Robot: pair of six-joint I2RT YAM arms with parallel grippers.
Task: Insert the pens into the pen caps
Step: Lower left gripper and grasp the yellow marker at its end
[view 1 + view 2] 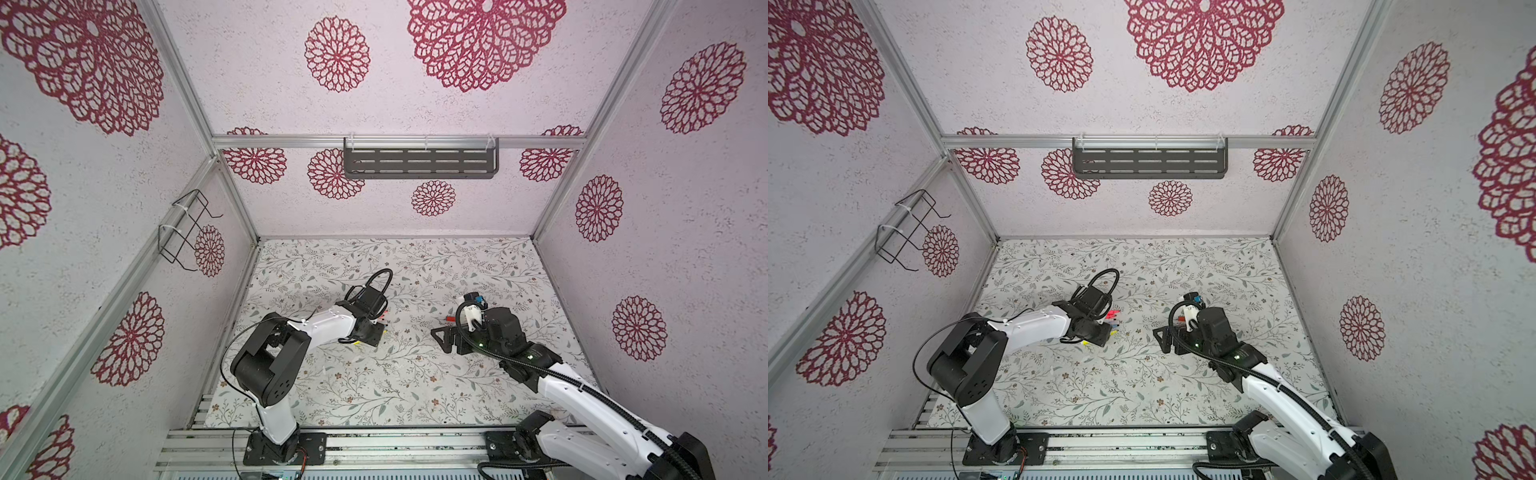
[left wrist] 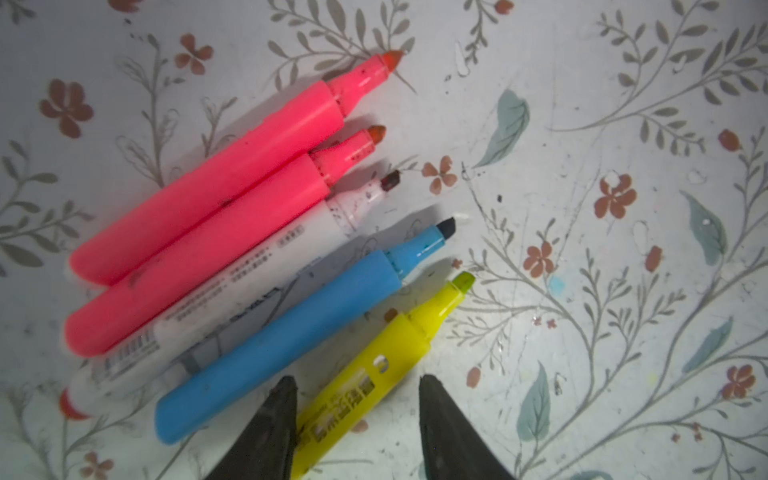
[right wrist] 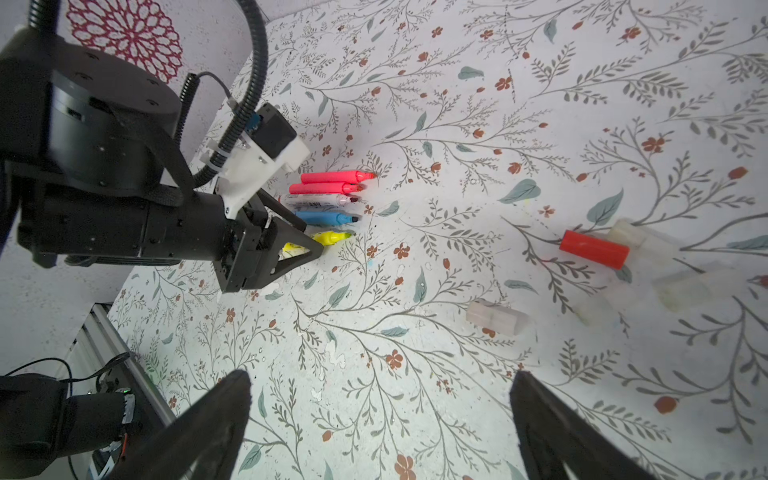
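While the left claw [image 2: 355,378] hangs low over the tabletop [image 2: 582,291], its two black fingers [image 2: 266,428] stand about half open. One finger is on each side of the yellow pen [image 2: 386,353]. One finger looks like it touches the pen's side. The other finger has a gap next to it, so the pen is not pinched. The pen lies flat on the tabletop.

Five pens [image 3: 324,201] lie side by side in a row with no caps on. In both top views their tips point to 3 o'clock. The first pink pen [image 2: 216,174] is at the 12 o'clock end of the row. Then come the second pink pen [image 2: 199,253], the white pen [image 2: 249,286] and the blue pen [image 2: 282,340]. The yellow one is last, at the 6 o'clock end. The two pink pens touch each other, and the white pen touches the second pink one.

The right claw [image 3: 380,386] is open very wide, and nothing is between its fingers. In both top views it sits at 3 o'clock from the pens.

The red cap [image 3: 594,249] lies on its side, also at 3 o'clock from the pens and well apart from them. One clear cap [image 3: 640,239] is just beside its end. Another clear cap [image 3: 496,318] lies alone nearby. A blurry clear cap [image 3: 690,286] lies near the red one too.
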